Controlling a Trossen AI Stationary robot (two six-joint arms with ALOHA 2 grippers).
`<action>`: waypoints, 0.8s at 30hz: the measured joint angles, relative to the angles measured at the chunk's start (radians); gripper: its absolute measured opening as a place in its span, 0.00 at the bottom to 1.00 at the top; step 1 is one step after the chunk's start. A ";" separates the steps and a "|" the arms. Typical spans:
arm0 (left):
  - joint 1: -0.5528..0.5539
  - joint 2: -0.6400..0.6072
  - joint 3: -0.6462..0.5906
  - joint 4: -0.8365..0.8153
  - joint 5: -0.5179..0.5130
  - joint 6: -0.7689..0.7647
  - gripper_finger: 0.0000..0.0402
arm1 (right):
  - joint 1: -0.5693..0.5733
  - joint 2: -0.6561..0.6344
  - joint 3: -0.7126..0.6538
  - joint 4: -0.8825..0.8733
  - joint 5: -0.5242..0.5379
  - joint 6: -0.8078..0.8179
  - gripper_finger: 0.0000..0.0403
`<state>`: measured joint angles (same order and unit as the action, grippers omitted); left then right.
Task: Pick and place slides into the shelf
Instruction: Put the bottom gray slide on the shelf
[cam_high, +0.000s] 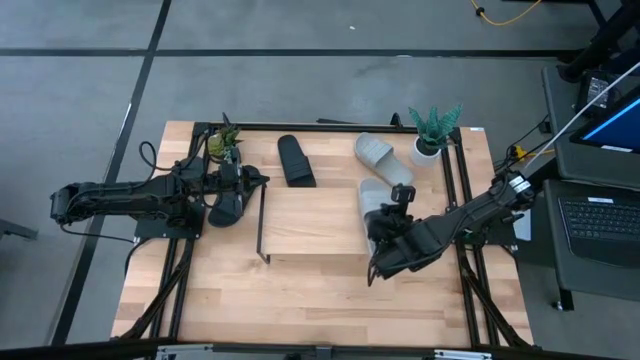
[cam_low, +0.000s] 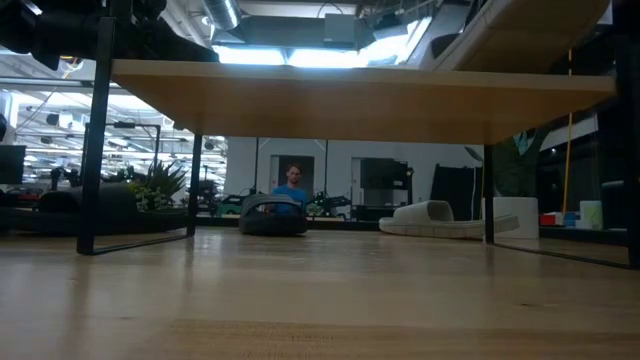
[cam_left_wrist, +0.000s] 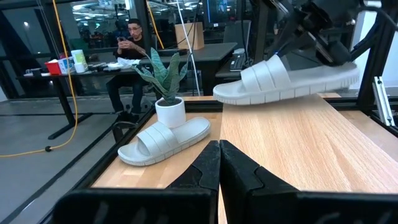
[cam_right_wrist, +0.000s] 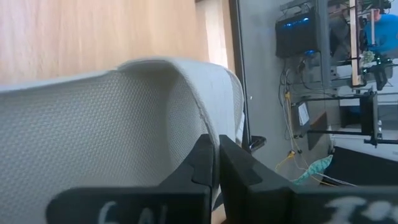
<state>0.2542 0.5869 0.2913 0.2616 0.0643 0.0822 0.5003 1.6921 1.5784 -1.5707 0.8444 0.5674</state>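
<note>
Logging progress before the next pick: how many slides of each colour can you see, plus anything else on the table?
Black slides: 2
Grey slides: 2, one held in the right gripper
Potted plants: 2
Shelf: 1
Total: 7

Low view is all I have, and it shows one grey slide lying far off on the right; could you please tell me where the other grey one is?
Observer: The right gripper is shut on the other grey slide, which is lifted in the air.
Operator: Thank you. And the left gripper?
Observer: The left gripper is shut and empty, beside a black slide.
Operator: Where is the second black one?
Observer: The second black slide lies flat, apart from both grippers.
</note>
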 joint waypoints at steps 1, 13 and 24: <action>0.000 0.000 0.000 0.000 0.000 0.000 0.00 | 0.000 -0.012 0.000 0.000 0.000 0.000 0.03; 0.000 0.000 0.000 0.000 0.000 0.000 0.00 | 0.000 -0.162 0.080 0.001 0.007 -0.004 0.03; 0.000 0.000 0.000 0.000 0.000 0.000 0.00 | 0.000 -0.193 0.078 0.000 0.042 0.030 0.03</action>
<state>0.2543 0.5870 0.2913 0.2618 0.0643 0.0821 0.5003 1.4987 1.6560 -1.5708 0.8866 0.5972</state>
